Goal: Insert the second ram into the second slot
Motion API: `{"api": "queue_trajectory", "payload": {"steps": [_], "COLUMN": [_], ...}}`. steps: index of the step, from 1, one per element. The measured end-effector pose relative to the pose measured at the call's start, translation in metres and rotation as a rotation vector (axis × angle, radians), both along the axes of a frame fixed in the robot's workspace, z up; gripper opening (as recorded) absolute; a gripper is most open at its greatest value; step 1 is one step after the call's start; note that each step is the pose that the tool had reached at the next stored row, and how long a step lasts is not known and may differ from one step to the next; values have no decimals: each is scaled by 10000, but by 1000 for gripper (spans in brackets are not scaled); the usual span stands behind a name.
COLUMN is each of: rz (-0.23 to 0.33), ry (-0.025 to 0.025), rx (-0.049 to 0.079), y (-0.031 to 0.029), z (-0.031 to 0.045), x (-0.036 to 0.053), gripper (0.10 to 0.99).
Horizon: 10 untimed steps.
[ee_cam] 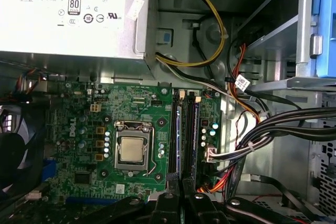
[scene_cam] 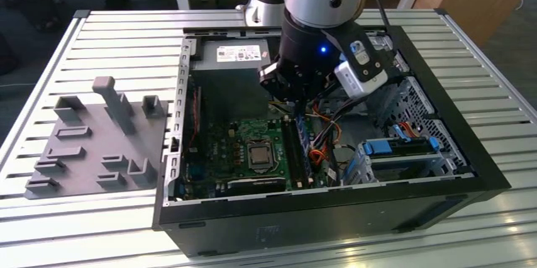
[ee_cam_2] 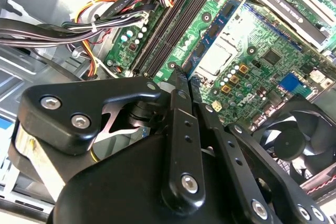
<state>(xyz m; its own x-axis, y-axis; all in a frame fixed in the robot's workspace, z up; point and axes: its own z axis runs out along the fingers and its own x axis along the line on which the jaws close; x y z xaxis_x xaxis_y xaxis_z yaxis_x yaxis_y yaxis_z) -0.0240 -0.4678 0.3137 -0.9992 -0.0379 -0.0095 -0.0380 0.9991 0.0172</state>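
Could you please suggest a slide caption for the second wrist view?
Pincer at the end of the blue ram stick, which runs between the black slots and the processor socket.

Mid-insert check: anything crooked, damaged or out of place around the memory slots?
Nothing looks damaged or askew. The blue ram stick runs in line with the slots beside the processor, with the gripper at the end toward the power supply. Only oddity: the processor sits bare, no cooler on it. The cables lie beside the slots.
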Motion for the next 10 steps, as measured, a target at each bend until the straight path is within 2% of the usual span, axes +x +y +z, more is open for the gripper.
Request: {"api": "queue_trajectory", "payload": {"steps": [10], "rz": [-1], "ry": [0], "rx": [0], "y": [0], "z": [-21], "x": [0], "gripper": [137]}}
